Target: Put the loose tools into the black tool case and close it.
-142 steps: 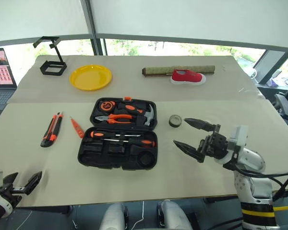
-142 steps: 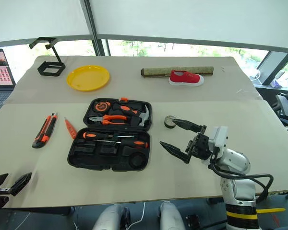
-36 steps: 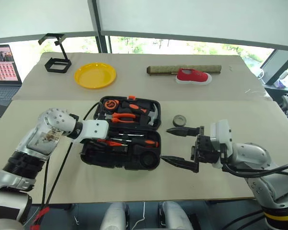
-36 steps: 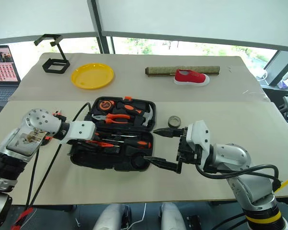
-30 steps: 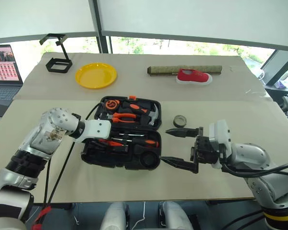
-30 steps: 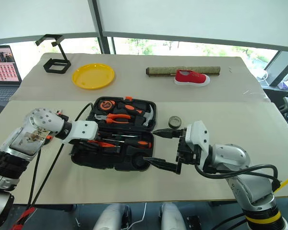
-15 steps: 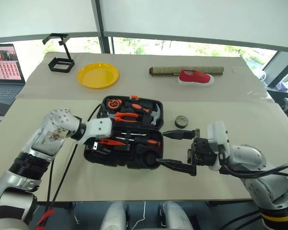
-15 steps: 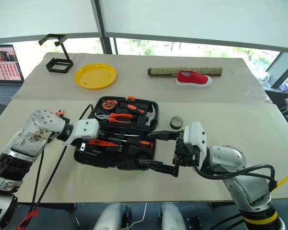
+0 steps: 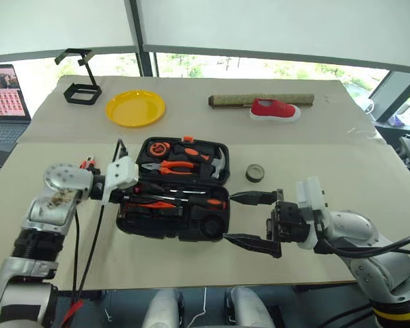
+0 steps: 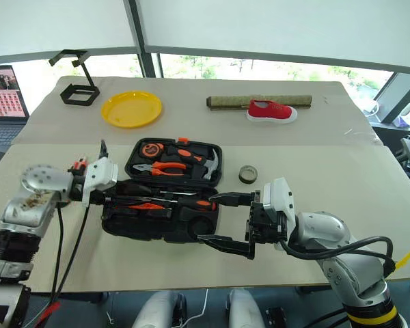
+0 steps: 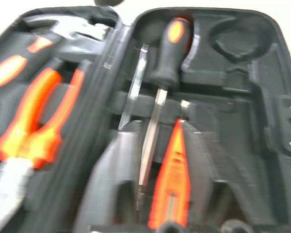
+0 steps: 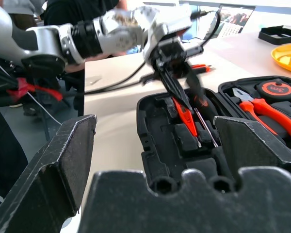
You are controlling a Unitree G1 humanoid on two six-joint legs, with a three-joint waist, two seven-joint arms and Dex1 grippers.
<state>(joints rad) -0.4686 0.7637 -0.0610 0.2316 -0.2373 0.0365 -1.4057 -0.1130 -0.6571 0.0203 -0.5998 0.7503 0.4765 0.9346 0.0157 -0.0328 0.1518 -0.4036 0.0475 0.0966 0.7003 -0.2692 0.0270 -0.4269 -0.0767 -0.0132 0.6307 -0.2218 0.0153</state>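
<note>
Left gripper [image 12: 180, 97]: reaches over the left end of the open black tool case [image 9: 171, 231], pointing down into the near half; I cannot tell whether it is open or closed, or whether it has hold of anything.
Orange slim screwdriver [image 11: 172, 187]: directly under the left gripper's tip, lying in the near half of the case.
Black-and-orange-handled screwdriver [image 9: 206, 203]: in the same half, just beyond the left gripper, handle toward the right gripper.
Thin steel-shafted screwdriver [image 11: 133, 85]: alongside it, further from the left gripper's tip.
Right gripper [image 9: 229, 218]: jaws spread wide and empty, level at the right end of the case; one finger near the far right corner of the near half, the other at its front corner.
Small dark roll of tape [image 9: 255, 172]: on the table, outside the case, a little beyond the right gripper's far finger, apart from it.
Far half of case: holds orange-handled pliers [image 9: 167, 167], hammer [image 9: 215, 164] and round tape measure [image 9: 154, 147], past both grippers.
Case lid: lying fully open, flat on the table.
Well beyond both grippers: yellow plate [image 9: 135, 107], red shoe [image 9: 275, 109], black wire stand [image 9: 80, 92].
</note>
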